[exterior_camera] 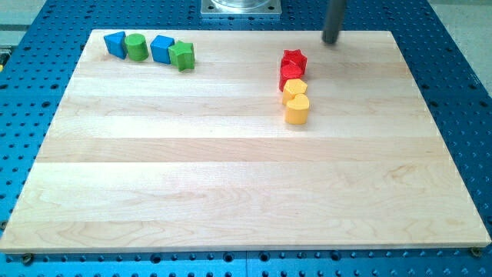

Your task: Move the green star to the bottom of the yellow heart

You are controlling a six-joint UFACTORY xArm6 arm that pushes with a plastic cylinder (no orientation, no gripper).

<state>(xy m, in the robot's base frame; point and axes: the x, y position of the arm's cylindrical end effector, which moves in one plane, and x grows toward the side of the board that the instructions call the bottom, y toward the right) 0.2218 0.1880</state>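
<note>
The green star (pixel 183 55) lies near the board's top left, touching a blue block (pixel 161 48) on its left. The yellow heart (pixel 297 109) sits right of centre in the upper half, at the lower end of a short column of blocks. My tip (pixel 330 41) stands at the board's top edge, up and to the right of that column and far to the right of the green star. It touches no block.
A green cylinder (pixel 137 47) and another blue block (pixel 115 44) continue the top-left row. Above the yellow heart are a yellow block (pixel 294 88), a red block (pixel 290 74) and a red star (pixel 294 59). The wooden board (pixel 246 192) lies on a blue perforated table.
</note>
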